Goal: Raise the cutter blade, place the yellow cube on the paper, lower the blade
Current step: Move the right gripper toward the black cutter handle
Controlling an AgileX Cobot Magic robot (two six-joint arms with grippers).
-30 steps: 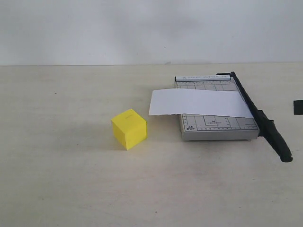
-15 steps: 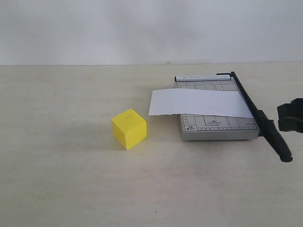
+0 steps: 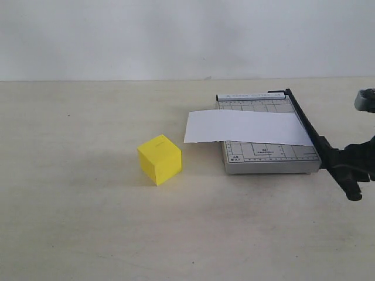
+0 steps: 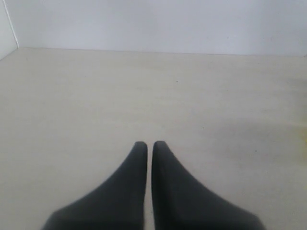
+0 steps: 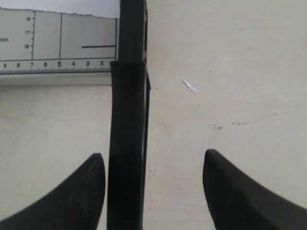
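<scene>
The yellow cube (image 3: 159, 159) sits on the table, left of the grey cutter board (image 3: 269, 156). The paper (image 3: 246, 127) lies across the board and overhangs its left side. Along the board's right edge the cutter blade (image 3: 307, 126) lies lowered, its thick black handle (image 5: 127, 143) sticking out past the front. My right gripper (image 3: 347, 164) (image 5: 154, 154) is open, straddling the handle, which stands close to one finger (image 5: 81, 191) and well apart from the other. My left gripper (image 4: 149, 143) is shut and empty over bare table, outside the exterior view.
A pale wall (image 3: 187, 35) backs the light table (image 3: 88, 222). A black part of the right arm (image 3: 366, 99) shows at the right edge of the exterior view.
My right gripper has come in from the right edge to the blade handle and opened. Cube, paper and blade have not moved.
</scene>
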